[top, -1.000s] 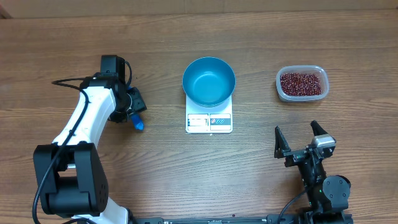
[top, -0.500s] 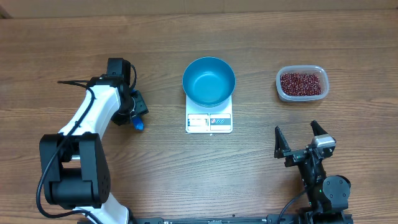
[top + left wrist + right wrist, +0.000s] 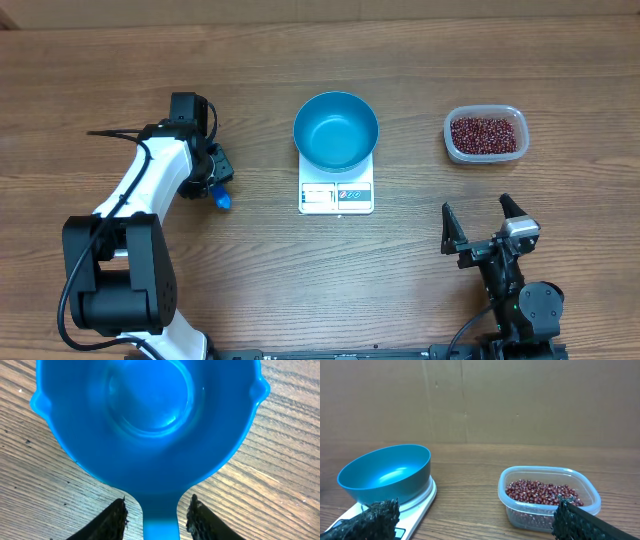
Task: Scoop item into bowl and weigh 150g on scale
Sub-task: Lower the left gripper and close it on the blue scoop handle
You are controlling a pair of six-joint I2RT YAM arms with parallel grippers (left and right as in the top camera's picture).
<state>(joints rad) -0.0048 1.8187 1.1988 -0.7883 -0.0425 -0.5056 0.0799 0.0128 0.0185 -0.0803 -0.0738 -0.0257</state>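
While left arm (image 3: 150,185) stretches forward | left pincer (image 3: 157,510) straddles scoop (image 3: 150,430) handle, gaps showing

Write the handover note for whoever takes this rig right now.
Left gripper: open, jaws either side of the scoop handle, gaps showing; scoop lies empty on the table.
Right gripper: open, holding nothing.
Bowl: empty, sitting on the scale.
Beans: in the clear tub, right of the scale.
Done: nothing scooped yet.
Left: grip scoop, fetch beans, fill bowl to target weight.
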